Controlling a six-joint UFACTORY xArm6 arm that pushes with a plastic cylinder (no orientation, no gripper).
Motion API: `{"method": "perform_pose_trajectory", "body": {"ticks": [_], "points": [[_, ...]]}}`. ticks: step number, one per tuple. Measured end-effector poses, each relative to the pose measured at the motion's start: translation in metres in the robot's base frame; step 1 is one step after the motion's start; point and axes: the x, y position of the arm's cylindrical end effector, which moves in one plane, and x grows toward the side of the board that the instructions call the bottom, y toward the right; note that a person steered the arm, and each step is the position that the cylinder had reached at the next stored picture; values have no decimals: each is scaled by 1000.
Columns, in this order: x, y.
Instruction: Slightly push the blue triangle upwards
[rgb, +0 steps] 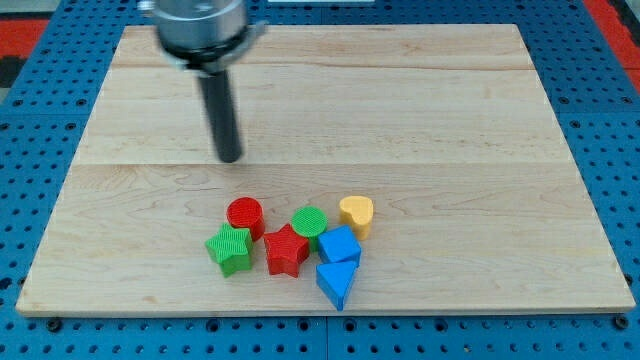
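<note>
The blue triangle (337, 282) lies near the view's bottom on the wooden board (450, 150), the lowest block of a cluster. Just above it sits a blue cube (340, 246), touching it. My tip (230, 157) is well above and to the left of the cluster, about a hand's width from the red cylinder (245, 216). The tip touches no block.
The cluster also holds a green star (230, 249), a red star (286, 250), a green cylinder (310, 222) and a yellow heart (357, 213). The board lies on a blue perforated table (40, 120); its bottom edge runs just below the blue triangle.
</note>
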Motion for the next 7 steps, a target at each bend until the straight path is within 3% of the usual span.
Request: {"method": "perform_pose_trajectory", "body": {"ticks": [2,3,4,5,6,7], "points": [[121,-98],[172,-77],[180,-41],[180,52],[180,76],[180,160]]}}
